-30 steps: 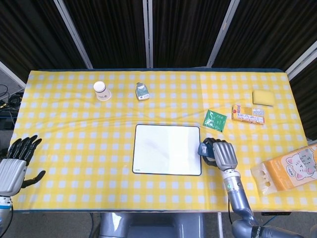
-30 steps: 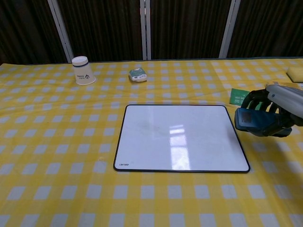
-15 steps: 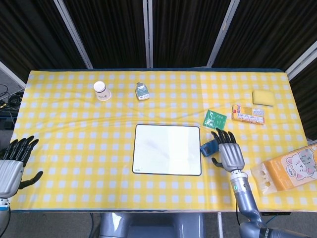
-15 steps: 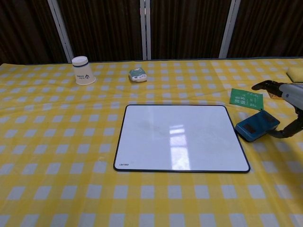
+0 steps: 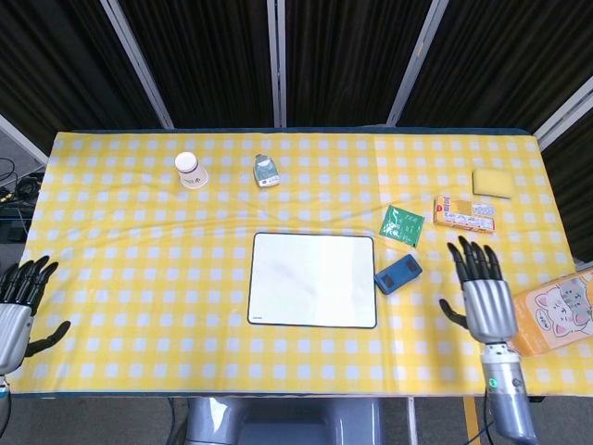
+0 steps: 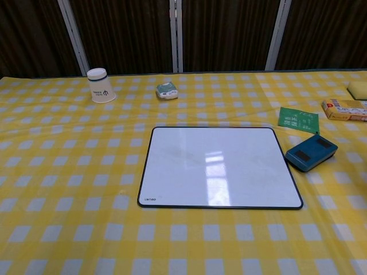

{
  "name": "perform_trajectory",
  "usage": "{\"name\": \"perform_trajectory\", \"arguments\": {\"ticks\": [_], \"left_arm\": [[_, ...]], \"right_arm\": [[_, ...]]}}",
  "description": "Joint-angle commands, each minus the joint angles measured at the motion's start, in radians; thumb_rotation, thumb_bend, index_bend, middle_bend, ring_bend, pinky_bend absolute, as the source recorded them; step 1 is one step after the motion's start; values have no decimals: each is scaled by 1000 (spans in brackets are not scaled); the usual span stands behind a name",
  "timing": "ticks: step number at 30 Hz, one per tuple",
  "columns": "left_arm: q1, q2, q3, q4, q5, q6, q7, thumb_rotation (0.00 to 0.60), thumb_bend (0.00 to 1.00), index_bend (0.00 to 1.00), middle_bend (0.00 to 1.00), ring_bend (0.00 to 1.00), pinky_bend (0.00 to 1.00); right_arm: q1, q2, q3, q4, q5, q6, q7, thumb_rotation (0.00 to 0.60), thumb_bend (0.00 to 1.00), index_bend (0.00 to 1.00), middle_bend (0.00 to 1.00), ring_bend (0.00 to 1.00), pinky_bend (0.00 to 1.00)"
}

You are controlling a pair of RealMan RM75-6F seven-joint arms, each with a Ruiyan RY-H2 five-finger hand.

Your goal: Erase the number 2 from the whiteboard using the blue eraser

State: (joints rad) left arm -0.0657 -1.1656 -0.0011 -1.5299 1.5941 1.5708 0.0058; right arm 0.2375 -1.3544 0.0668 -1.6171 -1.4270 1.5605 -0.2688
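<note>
From the head view, your right hand (image 5: pixel 485 295) hangs with fingers spread and nothing in it, well to the right of the blue eraser (image 5: pixel 398 273), which lies on the table just beside the whiteboard's (image 5: pixel 313 280) right edge. Your left hand (image 5: pixel 17 306) sits at the table's far left edge, fingers apart and empty. The board reads blank here (no digit visible), so I judge the wiping done and the eraser set down.

From the chest view, neither hand shows; the eraser rests flat by the board's upper right corner, near a green packet (image 6: pixel 298 120). Next, just confirm no faint marks remain on the white surface
</note>
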Motion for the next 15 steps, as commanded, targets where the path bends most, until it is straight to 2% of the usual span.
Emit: {"name": "perform_trajectory", "arguments": {"ticks": [1, 7, 15], "left_arm": [[8, -12, 3, 12, 8, 12, 4, 600, 244, 0, 0, 0, 0], [22, -20, 10, 20, 14, 27, 13, 600, 244, 0, 0, 0, 0], [23, -22, 11, 29, 15, 22, 4, 600, 244, 0, 0, 0, 0]], "right_arm": [[-89, 96, -35, -6, -77, 108, 96, 600, 119, 0, 0, 0, 0], [-112, 135, -21, -12, -59, 99, 166, 600, 119, 0, 0, 0, 0], [-111, 119, -14, 6, -69, 62, 154, 600, 119, 0, 0, 0, 0]]}}
